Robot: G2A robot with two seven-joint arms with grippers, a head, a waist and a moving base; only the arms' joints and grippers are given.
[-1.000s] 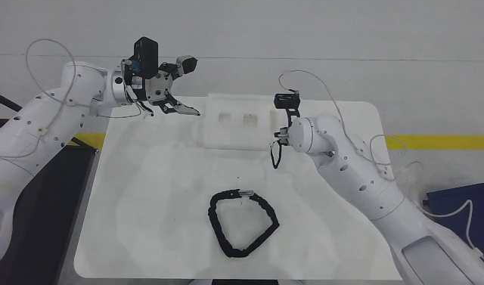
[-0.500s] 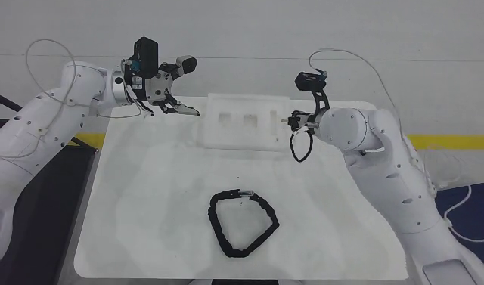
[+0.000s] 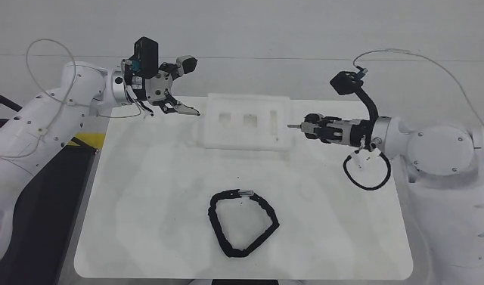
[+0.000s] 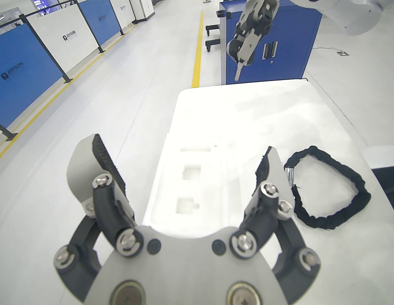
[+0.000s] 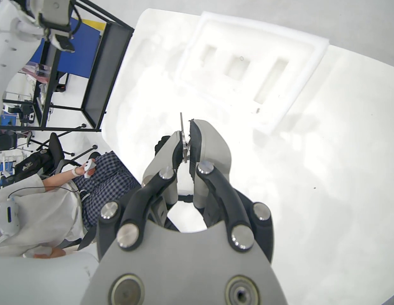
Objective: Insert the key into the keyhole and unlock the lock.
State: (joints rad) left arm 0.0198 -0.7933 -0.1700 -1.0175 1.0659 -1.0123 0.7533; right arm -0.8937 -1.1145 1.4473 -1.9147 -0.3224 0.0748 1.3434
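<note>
On the white table (image 3: 136, 209) a foam tray (image 3: 214, 139) is set at the far side, and the black chain lock (image 3: 243, 224) is laid looped near the front, metal body facing the tray. The key (image 5: 181, 122) is clamped blade-forward in the right gripper (image 5: 188, 136) beside the tray, well apart from the lock, presumably for alignment; the left gripper (image 4: 182, 147) is held spread and empty. No writing is legible on lock or key.

Printed on a white barrier panel (image 4: 62, 42) and on a blue barrier panel (image 4: 22, 74): a logo with short lettering; left unread. Nothing else legible.
</note>
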